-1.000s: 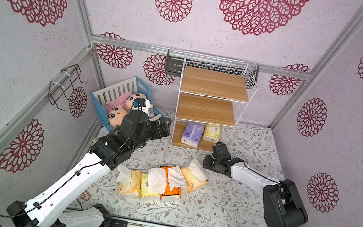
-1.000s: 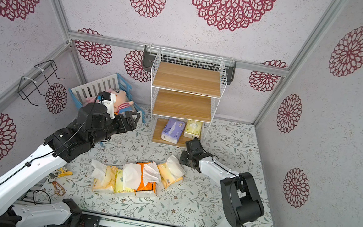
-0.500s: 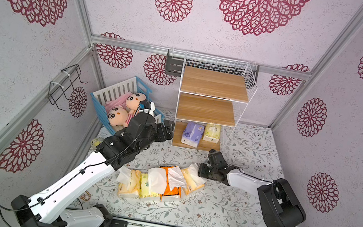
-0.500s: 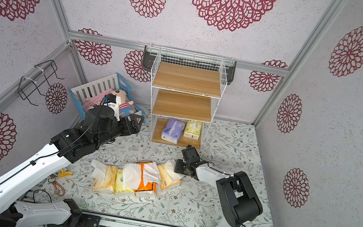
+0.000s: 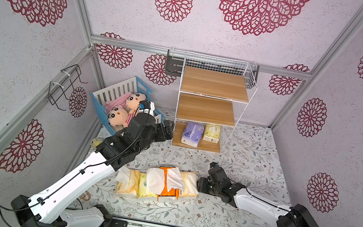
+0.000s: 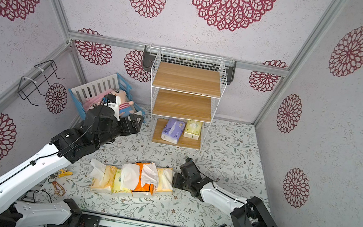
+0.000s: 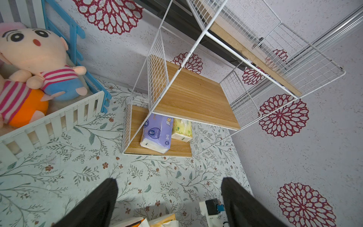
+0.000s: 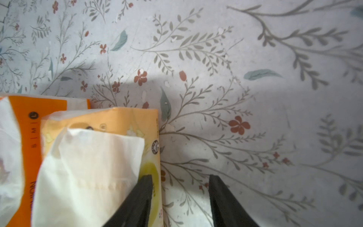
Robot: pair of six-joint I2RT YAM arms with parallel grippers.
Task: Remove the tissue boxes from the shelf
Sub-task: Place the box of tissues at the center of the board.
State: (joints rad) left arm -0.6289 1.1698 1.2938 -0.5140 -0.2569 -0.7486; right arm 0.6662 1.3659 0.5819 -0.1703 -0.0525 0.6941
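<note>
Right wrist view: the right claw (image 8: 179,177) stands half-wide and empty, 1 finger at the edge of the row of 4 tissue boxes (image 5: 158,183) on the bench (image 5: 208,214); it has swung there from the shelf front. Farther back, the left claw (image 7: 169,179), wide and empty, is held still near the shelf (image 5: 211,110), whose bottom board holds the purple pack (image 7: 157,133) and pale yellow pack (image 7: 181,129). Judgement: 4 removed, 2 remaining.

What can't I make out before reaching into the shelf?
- Rear ends of the purple pack and pale yellow pack: left wrist view, middle board covers them.
- Whether the right end effector touches the nearest floor pack: right wrist view, finger overlaps its edge.
- Orange pack's label: top views, loose tissue covers it.
</note>
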